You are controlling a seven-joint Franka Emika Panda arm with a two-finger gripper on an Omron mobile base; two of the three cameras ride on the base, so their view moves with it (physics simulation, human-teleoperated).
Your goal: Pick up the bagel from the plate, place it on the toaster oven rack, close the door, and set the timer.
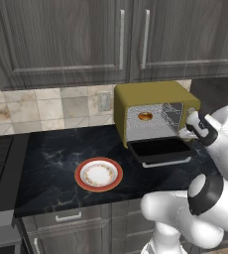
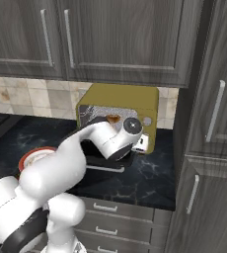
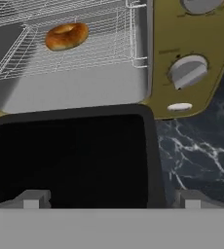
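Oven (image 1: 136,96) open; bagel (image 3: 66,36) lies on the rack (image 3: 99,53) inside, toward the back-left of the cavity. Bagel is a golden-brown ring, intact (far side probably darker; hard to judge). Door (image 3: 70,155) is folded down flat. Plate (image 1: 99,174) on the counter (image 1: 51,158) holds nothing. Gripper (image 3: 111,198) hangs over the door's edge, fingers spread wide, holding nothing.

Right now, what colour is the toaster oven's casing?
Mustard yellow casing; clearest in the left base view.
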